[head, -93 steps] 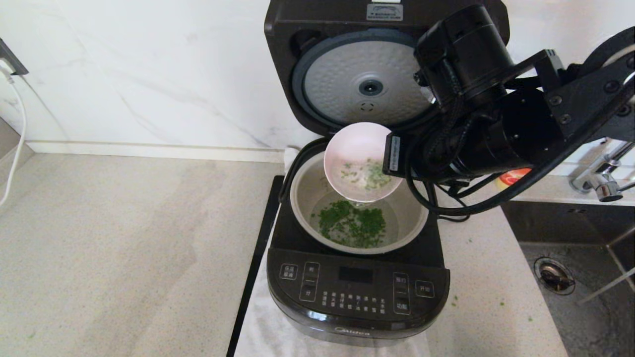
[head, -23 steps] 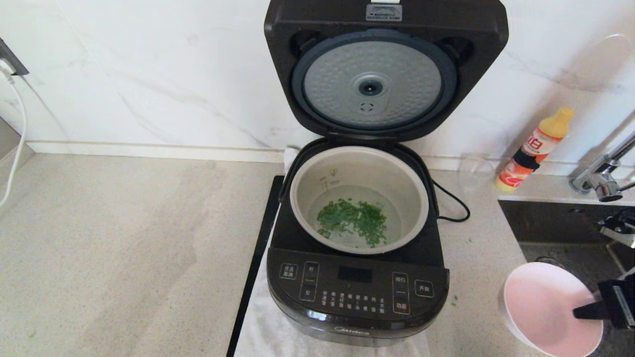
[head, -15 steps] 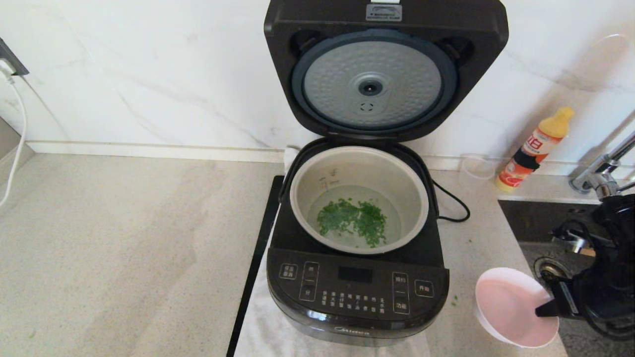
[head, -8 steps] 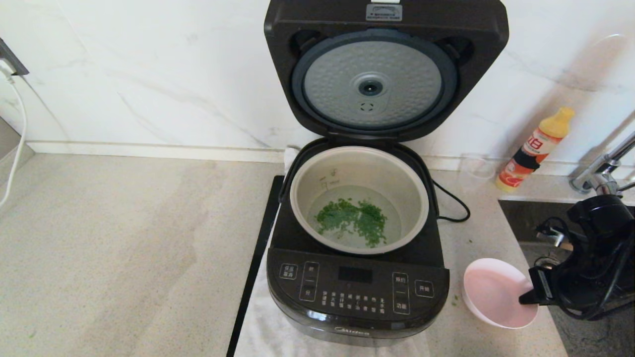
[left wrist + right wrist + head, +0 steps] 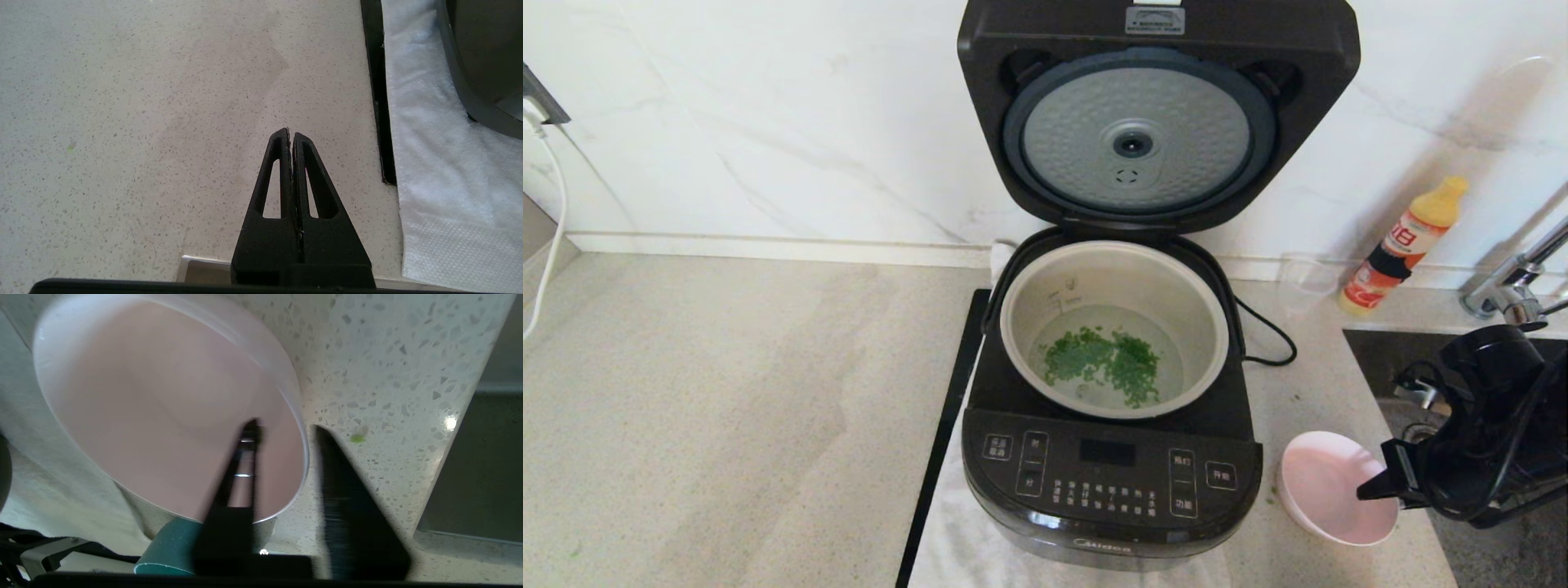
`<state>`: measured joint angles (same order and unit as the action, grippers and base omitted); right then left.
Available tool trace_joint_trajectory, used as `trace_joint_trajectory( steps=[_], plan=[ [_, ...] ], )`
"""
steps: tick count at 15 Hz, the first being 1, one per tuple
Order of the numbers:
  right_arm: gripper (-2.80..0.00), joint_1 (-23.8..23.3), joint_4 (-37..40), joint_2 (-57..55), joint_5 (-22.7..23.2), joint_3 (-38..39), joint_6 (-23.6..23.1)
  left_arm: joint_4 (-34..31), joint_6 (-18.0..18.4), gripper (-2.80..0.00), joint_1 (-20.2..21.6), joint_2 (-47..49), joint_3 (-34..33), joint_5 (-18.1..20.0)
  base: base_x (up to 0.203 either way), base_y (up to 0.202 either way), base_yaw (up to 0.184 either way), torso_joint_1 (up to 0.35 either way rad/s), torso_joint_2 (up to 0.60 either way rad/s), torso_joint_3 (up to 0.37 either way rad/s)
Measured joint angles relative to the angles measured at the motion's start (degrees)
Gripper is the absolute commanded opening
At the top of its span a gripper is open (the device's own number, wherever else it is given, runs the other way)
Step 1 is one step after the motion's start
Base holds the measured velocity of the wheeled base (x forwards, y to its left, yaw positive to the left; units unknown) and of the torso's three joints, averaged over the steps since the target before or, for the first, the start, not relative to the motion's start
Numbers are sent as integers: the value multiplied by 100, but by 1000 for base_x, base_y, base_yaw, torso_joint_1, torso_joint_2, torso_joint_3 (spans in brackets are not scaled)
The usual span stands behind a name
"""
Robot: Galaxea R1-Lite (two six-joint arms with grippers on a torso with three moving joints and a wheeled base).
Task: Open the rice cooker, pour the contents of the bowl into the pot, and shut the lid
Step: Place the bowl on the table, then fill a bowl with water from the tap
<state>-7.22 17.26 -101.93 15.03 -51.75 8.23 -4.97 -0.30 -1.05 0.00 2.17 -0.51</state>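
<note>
A: What does the head view give that the wrist views lack?

B: The whole glossy black rounded-square rice cooker (image 5: 1112, 457) on a white cloth (image 5: 956, 547), its black hinged lid (image 5: 1158, 114) standing upright with the dimpled silver disc facing out. The round pale grey-beige metal pot (image 5: 1114, 327) sits inside, holding water with chopped green bits (image 5: 1104, 366). The shallow pale pink round bowl (image 5: 1331, 488) sits on the speckled beige stone tabletop (image 5: 727, 408), just to the right of the cooker's front.

A: And the right tool?

B: In the head view the right tool (image 5: 1372, 490) reaches the bowl's right rim. Only the right wrist view shows the right tool (image 5: 282, 433) spread, one finger inside the bowl (image 5: 163, 404) and the other outside the rim, a gap on either side of the wall.

A: The left one?

B: Seen only from its own wrist: the left tool (image 5: 291, 134) hangs over bare tabletop (image 5: 122, 122) with its fingers pressed together, the cloth (image 5: 429, 163) and cooker base (image 5: 478, 61) off to one side.

A: The room?

B: A white marble-look wall (image 5: 768, 122), an orange-and-yellow plastic bottle (image 5: 1403, 245) and a clear cup (image 5: 1305, 282) at the back, a chrome tap (image 5: 1515, 286) over a dark sink (image 5: 1421, 367) on the right, a white cable (image 5: 547, 237) far left.
</note>
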Motion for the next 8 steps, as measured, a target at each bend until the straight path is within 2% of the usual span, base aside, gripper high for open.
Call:
trace_joint_trajectory(
  steps=[2,4,8],
  plan=[
    [0,0,1,50,-1,-72,29,0,1,-280,0,0,1,-6,0,0,0,0,0,0],
    [0,-5,5,227,3,-129,245,-2,0,-280,0,0,2,-4,0,0,0,0,0,0],
    [0,-30,141,931,10,-205,504,1,-2,-280,0,0,2,-1,0,0,0,0,0,0]
  ],
)
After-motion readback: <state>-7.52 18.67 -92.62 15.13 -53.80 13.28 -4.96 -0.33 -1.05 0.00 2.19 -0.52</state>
